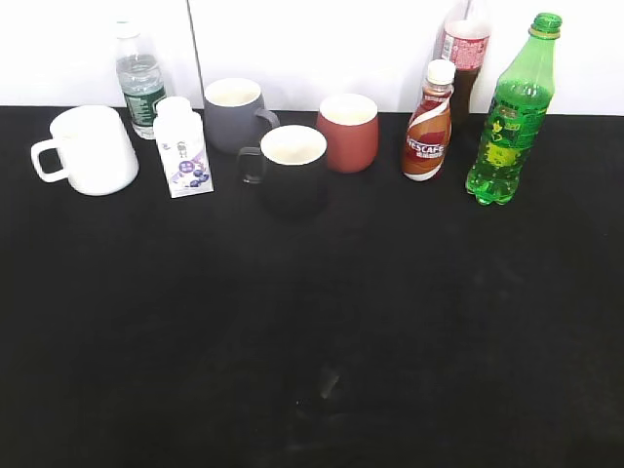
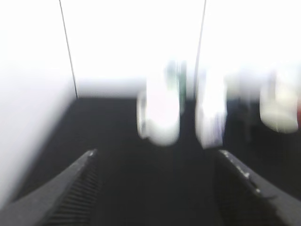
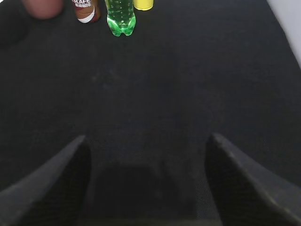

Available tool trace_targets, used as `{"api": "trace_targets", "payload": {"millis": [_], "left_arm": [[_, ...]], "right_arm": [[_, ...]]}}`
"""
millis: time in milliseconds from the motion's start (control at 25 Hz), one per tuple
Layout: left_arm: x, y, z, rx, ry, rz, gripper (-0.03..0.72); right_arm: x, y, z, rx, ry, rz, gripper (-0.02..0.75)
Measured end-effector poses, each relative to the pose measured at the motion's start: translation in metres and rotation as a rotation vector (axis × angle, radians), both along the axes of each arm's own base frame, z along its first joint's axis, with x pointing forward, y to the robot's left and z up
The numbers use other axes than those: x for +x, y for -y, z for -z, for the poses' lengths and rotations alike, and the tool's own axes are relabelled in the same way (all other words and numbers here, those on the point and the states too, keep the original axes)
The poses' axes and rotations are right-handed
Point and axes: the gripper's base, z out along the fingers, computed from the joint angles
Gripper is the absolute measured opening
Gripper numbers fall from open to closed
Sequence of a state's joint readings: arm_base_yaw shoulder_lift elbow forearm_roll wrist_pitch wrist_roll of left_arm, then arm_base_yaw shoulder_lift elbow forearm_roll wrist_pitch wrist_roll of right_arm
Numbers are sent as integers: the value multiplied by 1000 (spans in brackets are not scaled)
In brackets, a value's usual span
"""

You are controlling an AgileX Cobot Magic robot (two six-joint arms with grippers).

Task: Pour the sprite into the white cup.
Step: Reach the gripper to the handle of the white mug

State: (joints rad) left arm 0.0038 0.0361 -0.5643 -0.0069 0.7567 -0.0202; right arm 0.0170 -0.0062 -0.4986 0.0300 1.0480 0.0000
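The sprite (image 1: 512, 117), a tall green bottle with a green cap, stands at the back right of the black table; its base shows at the top of the right wrist view (image 3: 121, 19). The white cup (image 1: 93, 149) stands at the back left, handle to the left; it shows blurred in the left wrist view (image 2: 160, 113). My left gripper (image 2: 155, 160) is open and empty, well short of the cup. My right gripper (image 3: 146, 146) is open and empty, well short of the sprite. Neither arm shows in the exterior view.
Along the back stand a clear water bottle (image 1: 139, 83), a small white milk bottle (image 1: 183, 148), a grey mug (image 1: 237, 114), a black mug (image 1: 291, 168), a red cup (image 1: 348, 132), a brown Nescafe bottle (image 1: 429, 125) and a cola bottle (image 1: 465, 49). A yellow object (image 3: 143, 4) stands behind the sprite.
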Motion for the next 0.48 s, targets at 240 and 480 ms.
{"api": "trace_targets", "payload": {"millis": [240,480], "left_arm": [[130,-1,0,33,182,0,564],[242,-5,123,-24,-17,-47,564]], "right_arm": [[0,0,0,0,0,0,565],[0,0,0,0,0,0,565]]}}
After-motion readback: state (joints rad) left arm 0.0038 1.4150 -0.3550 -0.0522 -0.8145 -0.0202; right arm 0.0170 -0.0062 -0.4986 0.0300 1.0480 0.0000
